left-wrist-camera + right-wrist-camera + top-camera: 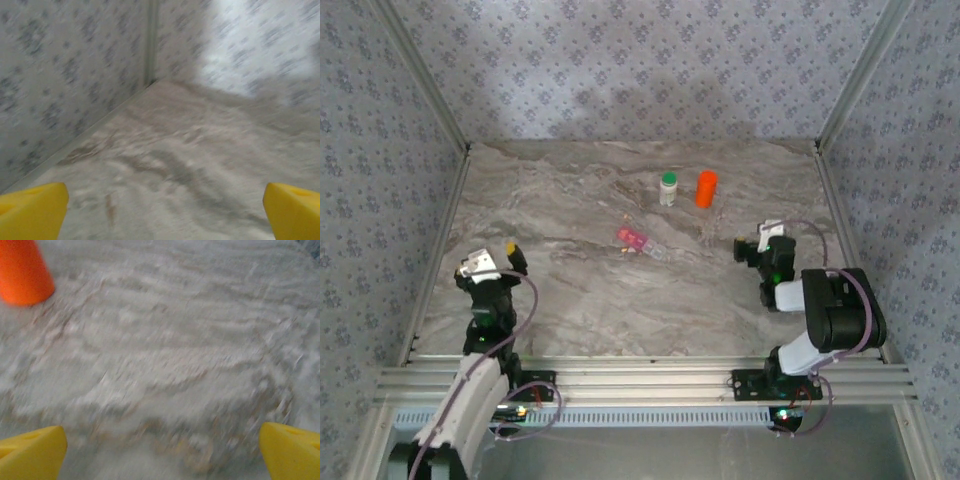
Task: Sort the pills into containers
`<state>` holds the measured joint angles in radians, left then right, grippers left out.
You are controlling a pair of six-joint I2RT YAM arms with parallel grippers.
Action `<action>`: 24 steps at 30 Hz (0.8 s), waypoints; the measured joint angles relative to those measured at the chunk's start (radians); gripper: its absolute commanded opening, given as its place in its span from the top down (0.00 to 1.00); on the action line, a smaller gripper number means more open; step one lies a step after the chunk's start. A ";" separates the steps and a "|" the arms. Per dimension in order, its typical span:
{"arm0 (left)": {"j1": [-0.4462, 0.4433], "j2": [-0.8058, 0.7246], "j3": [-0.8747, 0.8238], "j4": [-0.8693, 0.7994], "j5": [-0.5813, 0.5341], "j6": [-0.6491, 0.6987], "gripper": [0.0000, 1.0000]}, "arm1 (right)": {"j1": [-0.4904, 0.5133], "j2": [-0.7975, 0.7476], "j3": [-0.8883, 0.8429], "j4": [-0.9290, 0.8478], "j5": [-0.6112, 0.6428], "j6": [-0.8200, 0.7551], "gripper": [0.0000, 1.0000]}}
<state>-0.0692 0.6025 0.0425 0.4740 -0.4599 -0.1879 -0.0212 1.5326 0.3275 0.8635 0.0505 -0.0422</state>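
Pill box lay mid-table, apart from both your grippers. You had the left gripper at its nine o'clock and the right gripper at three, each with fingers spread wide. Orange bottle stood at two.

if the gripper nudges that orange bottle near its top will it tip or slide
The orange bottle stands upright and is taller than wide, so a high push would probably tip it. Once down, its round body would likely roll on the smooth table. It looks like small plastic, so probably light.
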 measured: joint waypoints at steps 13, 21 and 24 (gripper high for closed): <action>0.138 0.858 0.247 0.402 0.256 0.021 0.01 | -0.015 -0.003 0.055 -0.027 -0.044 0.004 0.00; 0.053 0.937 0.345 0.360 0.307 0.126 0.00 | -0.016 -0.003 0.055 -0.030 -0.048 0.004 0.00; 0.057 0.937 0.347 0.358 0.315 0.139 0.01 | -0.016 -0.003 0.055 -0.030 -0.048 0.004 0.00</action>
<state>-0.0120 1.5398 0.3897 0.8318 -0.1452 -0.0486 -0.0368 1.5299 0.3824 0.8333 0.0025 -0.0380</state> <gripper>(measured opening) 0.994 0.998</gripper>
